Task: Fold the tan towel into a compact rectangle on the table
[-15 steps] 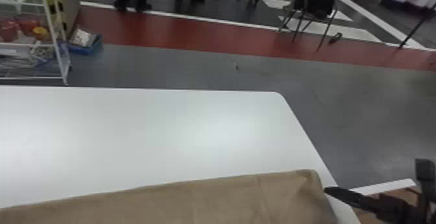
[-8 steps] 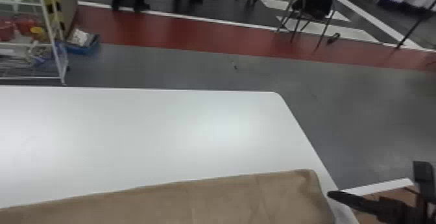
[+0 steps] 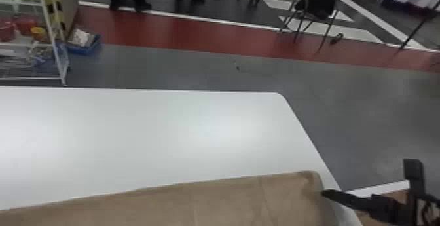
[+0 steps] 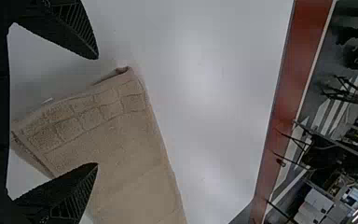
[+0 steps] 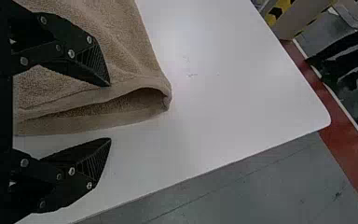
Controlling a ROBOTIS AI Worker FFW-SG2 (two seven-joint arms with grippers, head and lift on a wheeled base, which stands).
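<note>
The tan towel (image 3: 229,202) lies in a folded strip across the near part of the white table (image 3: 163,137). At its right end, the right gripper (image 3: 368,177) holds its jaws part open; the left gripper (image 4: 96,110), jaws wide, is at the left end.

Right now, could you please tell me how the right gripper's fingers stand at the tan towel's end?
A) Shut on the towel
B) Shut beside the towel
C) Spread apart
C: in the right wrist view, the right gripper shows a gap between its fingertips, one seen against the tan towel, the other against the white table.
</note>
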